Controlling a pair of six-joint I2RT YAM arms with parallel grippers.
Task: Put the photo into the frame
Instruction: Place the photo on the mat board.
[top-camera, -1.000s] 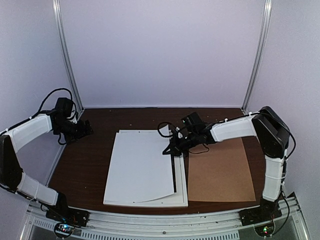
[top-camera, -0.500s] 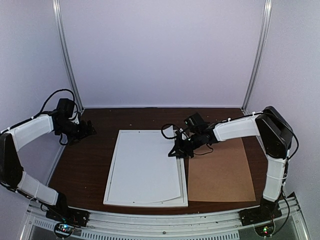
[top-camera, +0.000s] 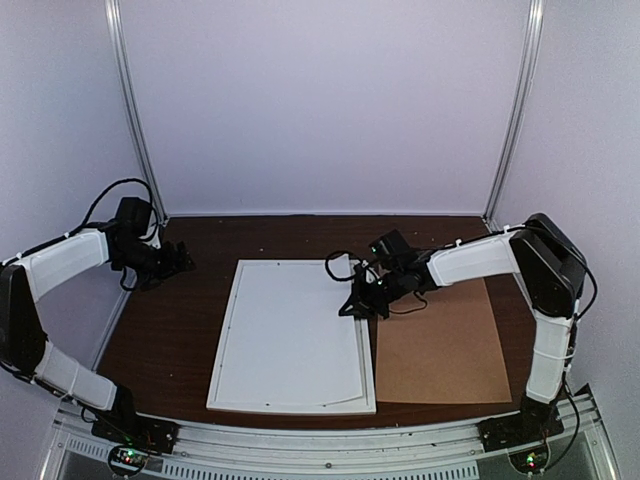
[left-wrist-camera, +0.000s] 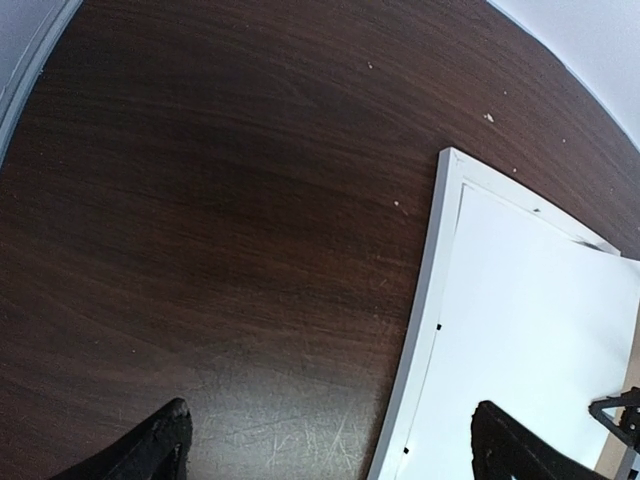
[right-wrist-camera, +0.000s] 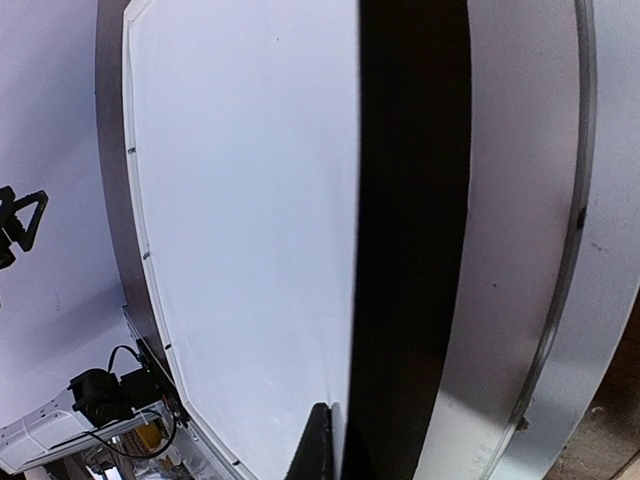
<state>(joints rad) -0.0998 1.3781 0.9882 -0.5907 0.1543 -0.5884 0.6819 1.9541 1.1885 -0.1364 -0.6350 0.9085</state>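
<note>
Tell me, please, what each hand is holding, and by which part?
The right hand pinches the photo by its right edge, over the frame; the left hand is open and holds nothing.

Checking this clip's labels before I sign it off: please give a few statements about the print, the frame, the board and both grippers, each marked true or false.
1. The large rectangular paper photo lies picture side up. False: its white back faces up.
2. The flat brown backing board lies right of the thin-railed white rectangular frame. True.
3. The left gripper is open over the dark wooden table, left of the frame. True.
4. The right gripper hangs open above the board. False: it is shut at the photo's right edge.
</note>
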